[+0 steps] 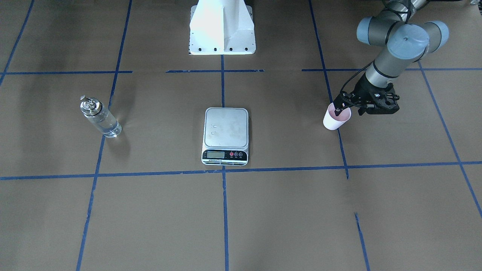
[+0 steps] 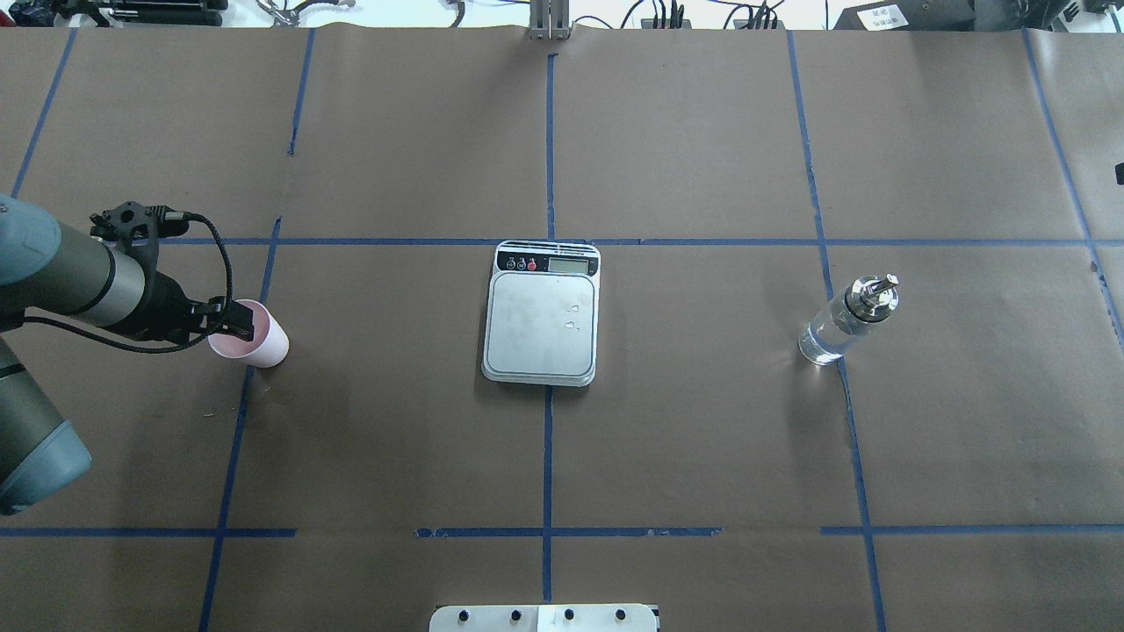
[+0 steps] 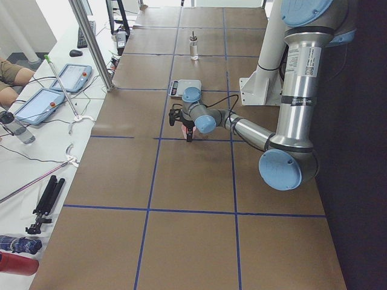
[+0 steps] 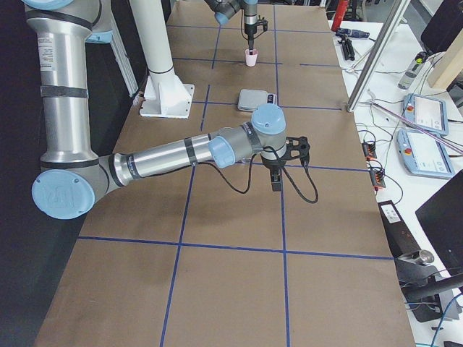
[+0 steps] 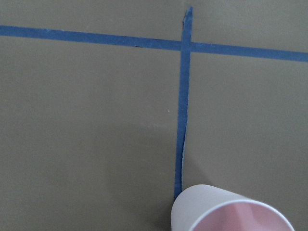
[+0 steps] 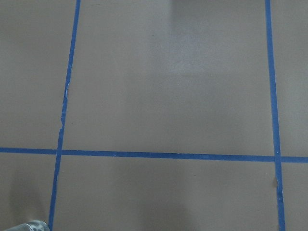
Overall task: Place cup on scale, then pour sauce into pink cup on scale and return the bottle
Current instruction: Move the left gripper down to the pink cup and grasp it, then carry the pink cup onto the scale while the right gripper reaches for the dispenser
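Note:
The pink cup (image 1: 334,121) stands upright on the table, far to the robot's left of the scale (image 1: 226,128). My left gripper (image 1: 349,111) is at the cup's rim, open. One finger is inside the cup and the other outside, so they straddle its wall. The cup's rim shows at the bottom of the left wrist view (image 5: 231,211). The clear bottle (image 1: 101,118) with a silver pourer stands alone on the robot's right side, with clear sauce in it. My right gripper (image 4: 277,181) shows only in the exterior right view, pointing down above the table. I cannot tell whether it is open or shut.
The scale's platform (image 2: 543,320) carries nothing but a few droplets. The robot's white base (image 1: 222,26) stands behind the scale. Blue tape lines grid the brown table. Tablets and cables (image 4: 423,134) lie beyond the table's far edge.

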Tool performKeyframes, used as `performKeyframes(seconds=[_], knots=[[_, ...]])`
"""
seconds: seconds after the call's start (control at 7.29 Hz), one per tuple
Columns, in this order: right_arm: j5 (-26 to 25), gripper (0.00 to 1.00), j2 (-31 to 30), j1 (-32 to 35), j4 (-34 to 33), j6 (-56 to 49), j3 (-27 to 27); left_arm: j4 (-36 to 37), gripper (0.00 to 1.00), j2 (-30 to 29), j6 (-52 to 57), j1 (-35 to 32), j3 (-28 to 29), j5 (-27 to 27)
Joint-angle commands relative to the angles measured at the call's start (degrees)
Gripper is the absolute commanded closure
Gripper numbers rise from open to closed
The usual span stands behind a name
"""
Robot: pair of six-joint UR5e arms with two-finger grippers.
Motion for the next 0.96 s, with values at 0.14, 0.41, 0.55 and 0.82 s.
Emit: performKeyframes(seconds=[0.14,0.41,0.55,0.82], knots=[[-0.4,0.0,0.16,-1.99,0.0,2.87,1.12,0.1,0.96,0.22,0.23,0.47,-0.86,0.17],[-0.84,0.0,0.07,-3.83,0.0,6.47,3.05,0.28,1.0,0.22,0.23,0.2,-1.3,0.08],[-0.84,0.0,-0.37,-4.62,0.0,6.57,3.93,0.54,1.0,-0.04,-0.38,0.12,-1.48,-0.1],[-3.63,0.0,-3.34,-6.9,0.0,9.11,8.13,5.16,1.0,-0.13,-0.29,-1.54,-5.58,-0.36]])
